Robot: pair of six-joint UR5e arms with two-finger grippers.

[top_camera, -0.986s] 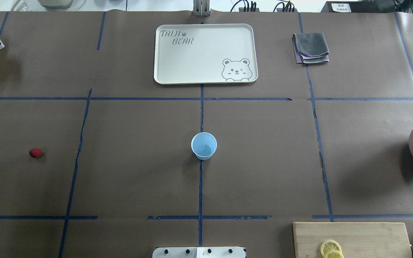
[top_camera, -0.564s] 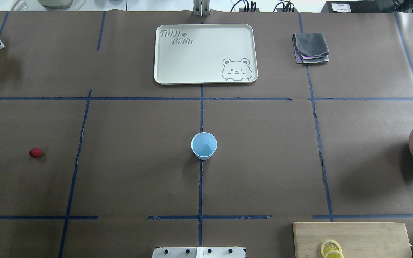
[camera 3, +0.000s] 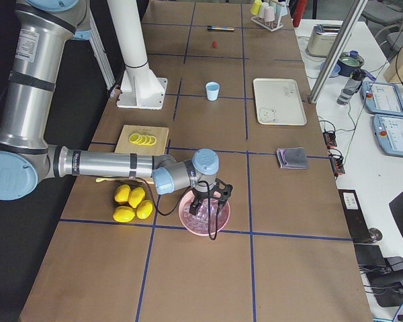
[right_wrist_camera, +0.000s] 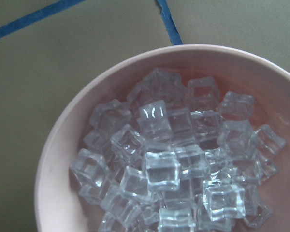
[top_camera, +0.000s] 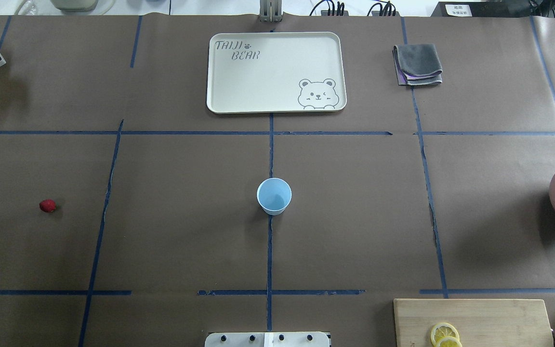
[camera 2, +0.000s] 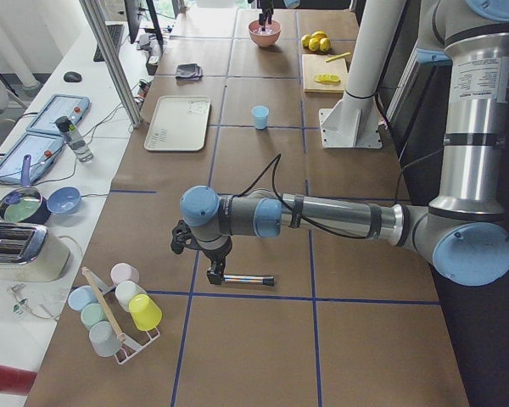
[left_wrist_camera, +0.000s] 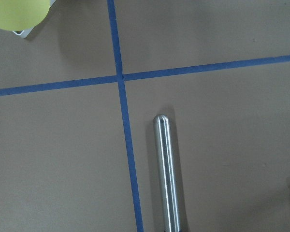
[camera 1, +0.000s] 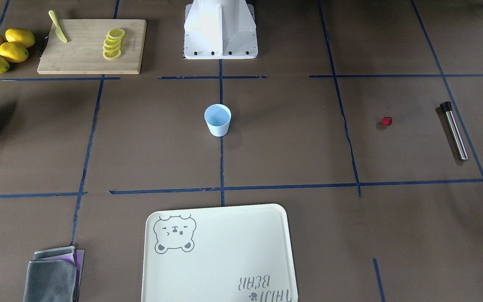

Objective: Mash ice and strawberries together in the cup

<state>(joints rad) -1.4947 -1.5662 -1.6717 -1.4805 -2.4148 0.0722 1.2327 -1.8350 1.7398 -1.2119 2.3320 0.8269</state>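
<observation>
Nothing is loaded yet: the small light-blue plastic cup [top_camera: 273, 195] stands empty, 1 tiny red strawberry [top_camera: 47, 206] lies well apart, and the clear ice cubes [right_wrist_camera: 174, 164] are heaped in the pink bowl [right_wrist_camera: 53, 159]. Both the left gripper [camera 2: 214, 275] and the right gripper [camera 3: 210, 205] are spread.

Reaches the left arm [camera 2: 322, 216] out nearly level from a bent elbow, forearm low over the worktop [camera 2: 263, 356], toward its left end. Bends downward at the left wrist [camera 2: 202, 208], with the left hand [camera 2: 214, 274] pointing straight down, tips well above the surface; its fingers are spread wide. Holds the right arm [camera 3: 107, 163] much the same: forearm level, right wrist [camera 3: 205, 163] bent, right hand [camera 3: 212, 200] hanging downward near the right end. Shows only a dark sliver of that hand at the overhead view's right edge; it is spread wide.
</observation>
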